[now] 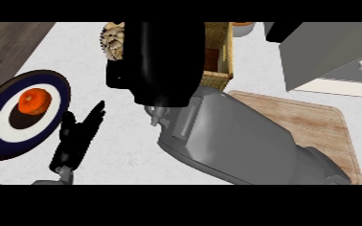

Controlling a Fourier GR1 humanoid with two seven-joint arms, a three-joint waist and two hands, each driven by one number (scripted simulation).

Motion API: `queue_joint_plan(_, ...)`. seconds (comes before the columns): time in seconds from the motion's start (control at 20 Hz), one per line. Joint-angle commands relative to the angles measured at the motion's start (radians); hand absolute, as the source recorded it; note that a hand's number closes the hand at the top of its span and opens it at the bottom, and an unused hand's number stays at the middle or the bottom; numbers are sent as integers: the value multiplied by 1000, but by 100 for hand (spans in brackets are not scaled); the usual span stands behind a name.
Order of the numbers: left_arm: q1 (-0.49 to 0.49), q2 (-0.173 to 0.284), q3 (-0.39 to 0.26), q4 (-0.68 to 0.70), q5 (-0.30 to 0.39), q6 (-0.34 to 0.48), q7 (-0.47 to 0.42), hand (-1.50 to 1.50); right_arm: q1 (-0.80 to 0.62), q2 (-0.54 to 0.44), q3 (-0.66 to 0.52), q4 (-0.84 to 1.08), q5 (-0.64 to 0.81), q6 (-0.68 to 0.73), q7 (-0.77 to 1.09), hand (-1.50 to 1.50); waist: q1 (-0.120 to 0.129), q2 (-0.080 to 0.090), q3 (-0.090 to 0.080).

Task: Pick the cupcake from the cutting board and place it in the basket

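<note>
Over the woven wicker basket [216, 64] at the top of the head view, the robot's right hand [159, 67] hangs as a black mass at the end of its grey forearm, which reaches in diagonally from the lower right. The back of the hand faces the camera, so I cannot tell how its fingers are set. At its upper left edge a pale, textured lump [114, 40] peeks out, which is probably the cupcake carried in that hand; it is too hidden to be sure. The light wooden cutting board [311, 119] at the right shows no cupcake on its visible part. So the step in hand appears to be the placing: the carry is about over. The next move calls for lowering the hand into the basket's opening and letting go. The left hand [78, 134] rests at the lower left, fingers straight, beside a round blue-and-white plate [53, 84] bearing an orange fruit [34, 101].
</note>
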Motion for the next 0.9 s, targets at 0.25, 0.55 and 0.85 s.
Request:
queue_joint_plan(0.25, 37, -2, 7, 49, -6, 11, 21, 0, -329, 10, -139, 230, 4, -46, 283, 150, -29, 15, -7)
queue_joint_plan(0.55, 58, -1, 13, 8, 15, -4, 21, 0, -438, 10, -209, 446, -38, -57, 259, 150, -36, 24, -5)
queue_joint_plan(0.85, 69, -21, 10, 21, -12, 27, 1, 0, -486, 10, -225, 606, -80, -146, 178, 150, -59, 30, -3)
